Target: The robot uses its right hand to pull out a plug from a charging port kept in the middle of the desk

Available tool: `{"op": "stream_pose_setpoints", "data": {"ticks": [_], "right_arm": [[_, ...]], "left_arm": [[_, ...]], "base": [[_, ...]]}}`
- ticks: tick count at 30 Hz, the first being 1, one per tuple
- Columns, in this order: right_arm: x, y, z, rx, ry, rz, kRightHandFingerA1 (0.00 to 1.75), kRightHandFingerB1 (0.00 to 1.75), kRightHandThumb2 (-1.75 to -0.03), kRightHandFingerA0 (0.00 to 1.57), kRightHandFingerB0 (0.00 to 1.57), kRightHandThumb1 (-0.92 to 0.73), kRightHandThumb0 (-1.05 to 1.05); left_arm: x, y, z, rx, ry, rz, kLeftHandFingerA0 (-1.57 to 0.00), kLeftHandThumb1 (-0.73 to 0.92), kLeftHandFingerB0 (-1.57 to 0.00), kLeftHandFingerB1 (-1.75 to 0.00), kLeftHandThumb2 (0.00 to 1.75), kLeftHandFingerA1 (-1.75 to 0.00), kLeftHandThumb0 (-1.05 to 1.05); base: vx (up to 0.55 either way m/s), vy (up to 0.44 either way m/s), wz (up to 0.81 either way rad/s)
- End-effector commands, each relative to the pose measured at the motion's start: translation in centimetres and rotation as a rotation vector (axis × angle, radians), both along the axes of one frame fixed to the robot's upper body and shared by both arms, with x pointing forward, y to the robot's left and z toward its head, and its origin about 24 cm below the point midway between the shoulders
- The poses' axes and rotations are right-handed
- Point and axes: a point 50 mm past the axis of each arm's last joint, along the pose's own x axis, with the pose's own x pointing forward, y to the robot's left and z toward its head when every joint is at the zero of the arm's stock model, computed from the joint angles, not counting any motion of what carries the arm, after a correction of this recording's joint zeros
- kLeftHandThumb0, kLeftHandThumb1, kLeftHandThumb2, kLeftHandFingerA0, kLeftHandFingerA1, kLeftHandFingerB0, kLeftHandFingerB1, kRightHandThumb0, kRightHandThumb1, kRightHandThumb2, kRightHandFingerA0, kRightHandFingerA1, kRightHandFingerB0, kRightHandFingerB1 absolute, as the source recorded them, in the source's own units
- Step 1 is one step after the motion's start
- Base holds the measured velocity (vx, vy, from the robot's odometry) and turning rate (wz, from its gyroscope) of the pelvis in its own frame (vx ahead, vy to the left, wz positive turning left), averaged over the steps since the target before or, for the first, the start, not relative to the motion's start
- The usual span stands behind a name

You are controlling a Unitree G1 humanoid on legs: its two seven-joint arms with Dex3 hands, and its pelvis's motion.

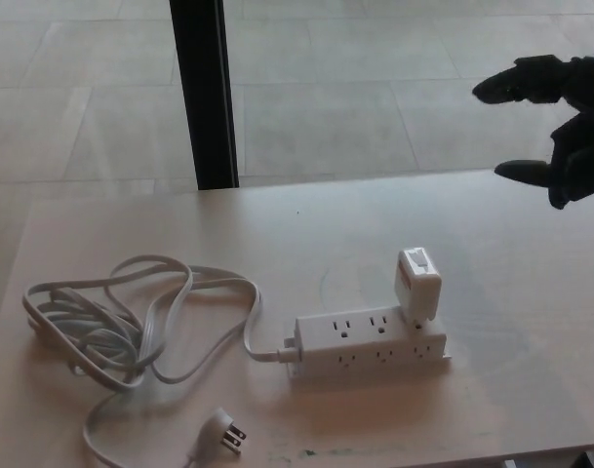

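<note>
A: Where are we in this? Our right hand (560, 127) is only at the upper right of the head view, up above the desk's far edge, fingers spread apart and holding nothing. Our left hand is out of sight.

B: So we judge it's the approach step. The white plug (416, 284) sits upright in the right end of the power strip (370, 343), near the middle of the desk (531, 292), well apart from our hand.

A: Next we'd need to come down and leftward, then close around the plug's body.

B: There's open room: bare desk to the right of the strip and behind it. The coiled cord (111, 322) lies off to the left, and the front edge runs just below the strip.
</note>
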Motion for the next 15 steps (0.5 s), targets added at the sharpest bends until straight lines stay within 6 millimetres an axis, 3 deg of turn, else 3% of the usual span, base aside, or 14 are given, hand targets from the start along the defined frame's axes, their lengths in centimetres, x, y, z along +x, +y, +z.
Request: {"op": "stream_pose_setpoints", "data": {"ticks": [1,2,3,4,10,14,15], "right_arm": [[0.9,1.8,0.0,-0.272,0.043,0.067,1.04,0.34,-0.60,0.97,0.24,-0.63,-0.93],[1.0,2.1,-0.1,-0.287,0.038,0.080,1.09,0.41,-0.78,0.99,0.20,-0.51,-0.97],[1.2,2.4,-0.1,-0.310,0.043,0.080,1.13,0.42,-0.77,1.03,0.20,-0.51,-0.98],[1.3,2.5,-0.1,-0.319,0.043,0.084,0.97,0.36,-0.59,0.91,0.22,-0.64,-0.91],[1.6,4.1,-0.5,-0.479,-0.004,0.135,1.09,0.37,-0.61,1.10,0.22,-0.68,-0.96],[1.6,5.0,-0.5,-0.519,-0.020,0.155,1.05,0.36,-0.60,1.03,0.19,-0.66,-0.89],[1.6,5.2,-0.5,-0.534,-0.023,0.158,1.12,0.36,-0.60,1.02,0.18,-0.66,-0.89]], "left_arm": [[0.2,1.4,1.5,0.045,-0.019,-0.020,-0.73,0.92,-0.48,-0.41,0.72,-0.53,-0.76],[0.2,1.4,1.5,0.033,-0.033,-0.005,-0.75,0.92,-0.51,-0.42,0.69,-0.53,-0.75],[0.2,1.4,1.5,0.036,-0.032,0.002,-0.75,0.92,-0.51,-0.41,0.69,-0.53,-0.76],[0.3,1.4,1.5,0.038,-0.032,0.002,-0.76,0.92,-0.53,-0.42,0.68,-0.53,-0.76],[0.4,1.7,1.9,0.056,-0.027,-0.028,-0.73,0.92,-0.49,-0.42,0.72,-0.53,-0.75],[0.7,1.7,1.8,0.041,-0.046,-0.008,-0.74,0.92,-0.49,-0.41,0.70,-0.54,-0.75],[0.6,1.7,1.8,0.037,-0.050,-0.005,-0.75,0.92,-0.51,-0.41,0.69,-0.53,-0.75]], "base": [[0.00,0.000,0.00],[0.00,0.000,0.00],[0.00,0.000,0.00],[0.00,0.000,0.00],[0.00,0.000,0.00],[0.00,0.000,0.00],[0.00,0.000,0.00]]}}
